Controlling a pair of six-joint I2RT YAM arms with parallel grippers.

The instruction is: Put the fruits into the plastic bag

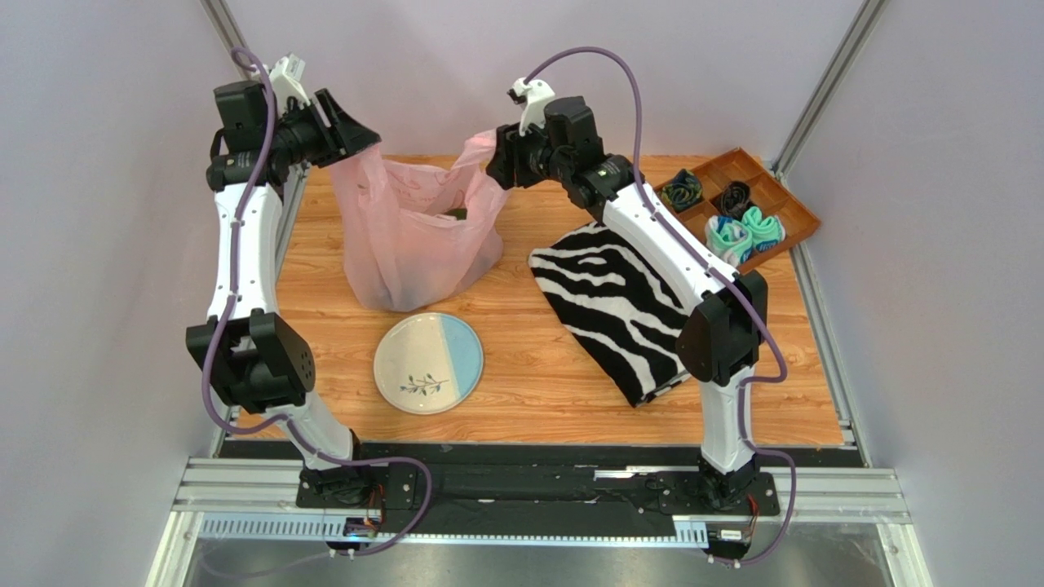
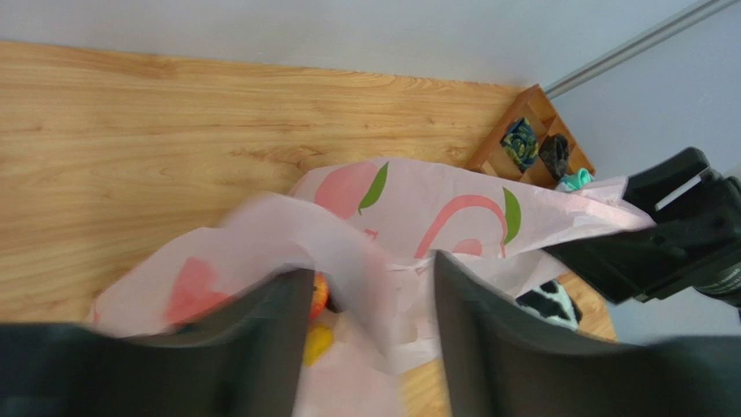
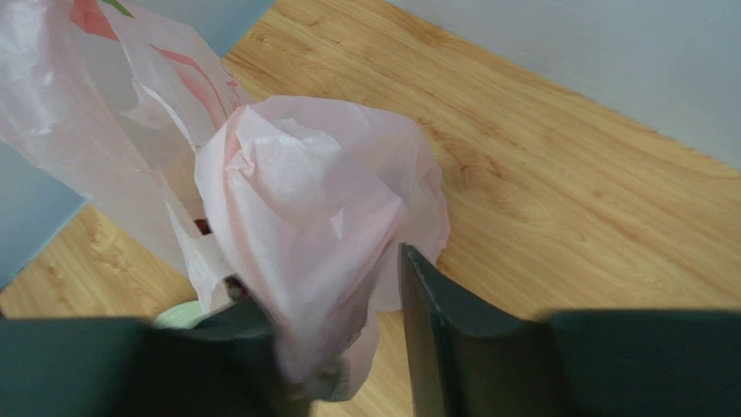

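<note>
The pink plastic bag (image 1: 411, 239) hangs stretched between my two raised grippers at the back of the table. My left gripper (image 1: 358, 132) has its jaws apart, with one bag handle (image 2: 348, 252) draped over its left finger. My right gripper (image 1: 500, 157) also has its jaws apart, with the other bunched handle (image 3: 304, 217) lying against its left finger and a gap beside its right finger. Inside the bag I see an orange-red fruit (image 2: 318, 294), a yellow fruit (image 2: 318, 343) and a dark green spot (image 1: 458, 215). The other fruits are hidden.
A round pale plate (image 1: 428, 362) lies in front of the bag. A zebra-striped cloth (image 1: 619, 306) lies under the right arm. A wooden tray (image 1: 784, 202) with rolled cloth bundles stands at the back right.
</note>
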